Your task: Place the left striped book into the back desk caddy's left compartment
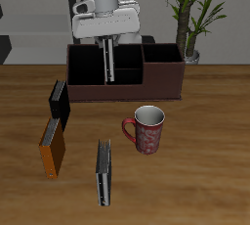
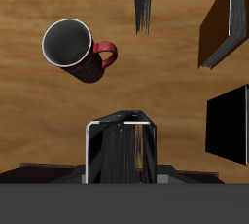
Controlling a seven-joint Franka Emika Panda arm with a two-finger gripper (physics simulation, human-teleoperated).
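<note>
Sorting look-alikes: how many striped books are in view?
2. The left striped book is held upright in the back desk caddy by the claw; the other striped book is beside the mug.

Warm wood grain with a soft sheen on the table (image 1: pixel 195 160). Dark reddish-brown wood on the caddy (image 1: pixel 125 90), lined in matt black. Glossy red ceramic with pale speckles on the mug (image 1: pixel 148 129), dark inside. Smooth grey, pale-striped cover with a faint shine on the book (image 1: pixel 110 65) in the gripper (image 1: pixel 109 55); same on its twin (image 1: pixel 104 172) near the front edge. Matt white plastic on the arm.
</note>
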